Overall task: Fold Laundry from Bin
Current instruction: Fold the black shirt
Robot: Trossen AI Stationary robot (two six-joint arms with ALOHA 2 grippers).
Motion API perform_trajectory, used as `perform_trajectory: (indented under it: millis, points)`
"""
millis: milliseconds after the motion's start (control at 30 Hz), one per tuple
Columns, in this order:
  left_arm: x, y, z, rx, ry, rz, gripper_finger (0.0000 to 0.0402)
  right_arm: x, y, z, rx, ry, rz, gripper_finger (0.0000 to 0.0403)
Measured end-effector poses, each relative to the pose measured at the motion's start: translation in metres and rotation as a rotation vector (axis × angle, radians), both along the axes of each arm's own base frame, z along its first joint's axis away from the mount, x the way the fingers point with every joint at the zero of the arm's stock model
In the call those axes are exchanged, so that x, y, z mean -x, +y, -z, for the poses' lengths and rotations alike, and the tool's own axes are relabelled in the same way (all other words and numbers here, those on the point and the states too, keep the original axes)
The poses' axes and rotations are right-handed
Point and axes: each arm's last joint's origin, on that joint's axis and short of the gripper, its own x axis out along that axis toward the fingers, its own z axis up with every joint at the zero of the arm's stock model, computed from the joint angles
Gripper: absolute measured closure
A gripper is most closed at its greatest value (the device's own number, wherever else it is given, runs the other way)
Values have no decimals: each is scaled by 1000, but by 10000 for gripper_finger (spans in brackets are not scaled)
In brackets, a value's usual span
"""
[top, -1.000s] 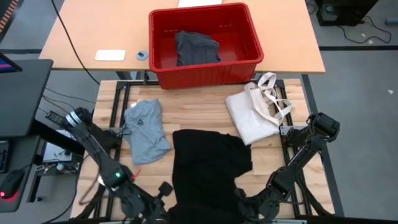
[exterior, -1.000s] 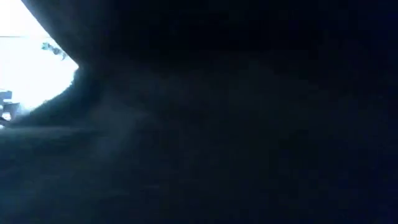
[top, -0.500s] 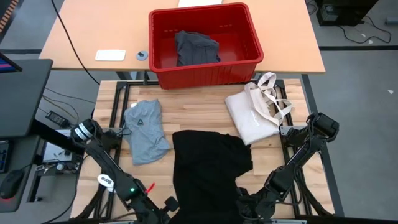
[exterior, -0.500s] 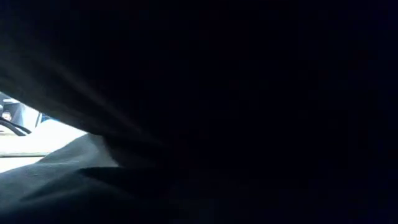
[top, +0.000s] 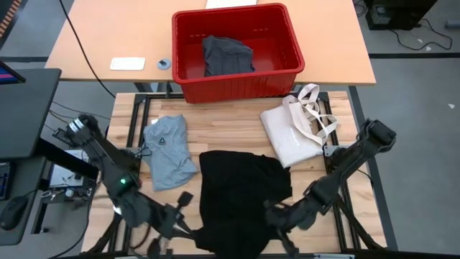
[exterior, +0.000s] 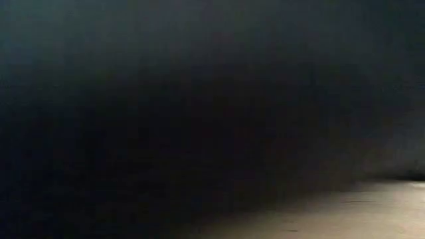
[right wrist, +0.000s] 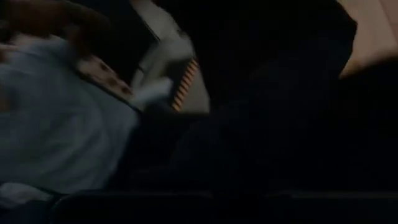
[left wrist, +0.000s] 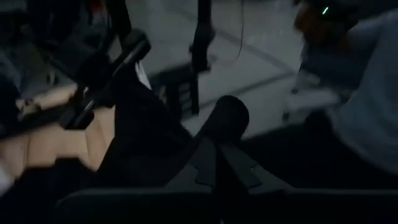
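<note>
Lifting the black garment's near corners above the table

Both arms are now pushing in from the near edge: the left gripper [top: 185, 199] and right gripper [top: 271, 213], each pinched together on the near hem of the black garment [top: 243, 191], are sitting farther up than a moment ago, so a shake to spread the cloth out is probably beginning. Far of the cloth, bare wood is leaving room before the red bin [top: 237, 80], which is holding a dark shirt [top: 227, 56]. Crowding the sides are the grey T-shirt [top: 168, 150] left and the tote bag [top: 291, 135] right.
</note>
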Motion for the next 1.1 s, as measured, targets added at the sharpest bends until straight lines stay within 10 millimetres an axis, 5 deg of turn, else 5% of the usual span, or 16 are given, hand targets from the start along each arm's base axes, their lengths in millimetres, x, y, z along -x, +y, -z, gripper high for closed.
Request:
perform_trajectory:
  millis: [400,600,800,1100]
  points:
    - [40,36,-79,70,-510,86,395,47,-47,-113,26,-577,-116,383]
    - [57,56,-99,66,-626,59,395,52,-54,-113,61,-535,-117,383]
    - [71,83,-123,-57,-833,-190,395,47,-75,-124,205,-645,29,382]
    - [81,139,-149,-172,-1024,-507,395,50,-121,-149,846,-771,490,384]
